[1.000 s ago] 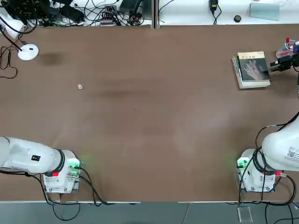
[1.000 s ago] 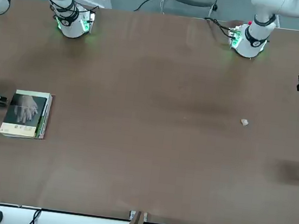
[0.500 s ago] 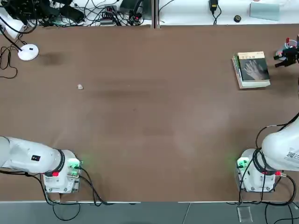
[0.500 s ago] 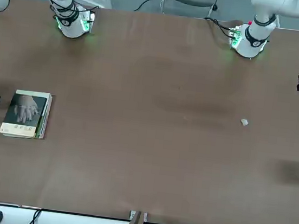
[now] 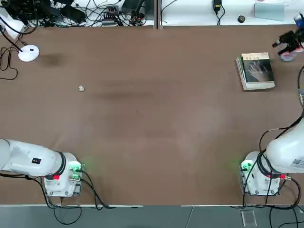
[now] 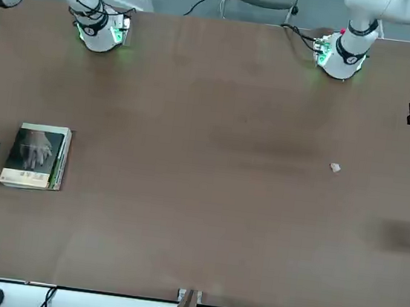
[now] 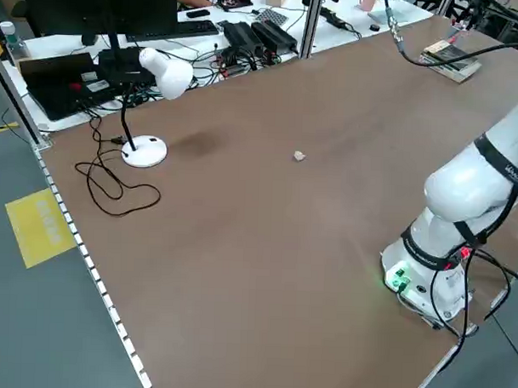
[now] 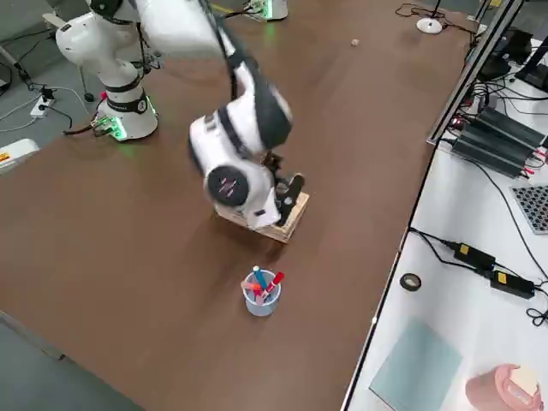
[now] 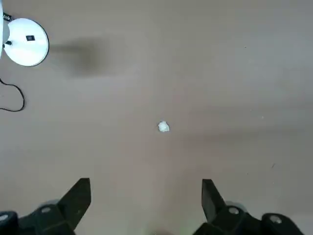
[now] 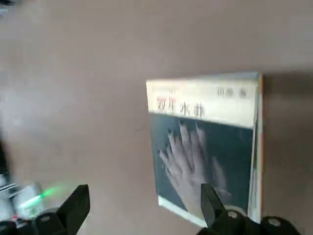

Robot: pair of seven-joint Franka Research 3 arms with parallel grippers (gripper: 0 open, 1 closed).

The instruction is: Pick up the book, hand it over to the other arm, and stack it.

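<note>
The book, dark grey with a pale hand and a tan band, lies flat on top of a green-and-white book at the far right of the table. It also shows in the front view as the book and in the right wrist view as the book. My right gripper hovers open above and just beyond the stack, holding nothing; the same right gripper has its fingers spread wide. My left gripper hangs open and empty high over the left half of the table.
A blue cup of pens stands close beside the books, near the table's right edge. A small white scrap lies on the left half. A desk lamp sits at the far left corner. Cables and electronics line the far edge.
My right gripper has drawn back from the book's side towards the far edge and risen, its fingers widening slightly. The book has stayed on the stack. The left arm has not moved.
</note>
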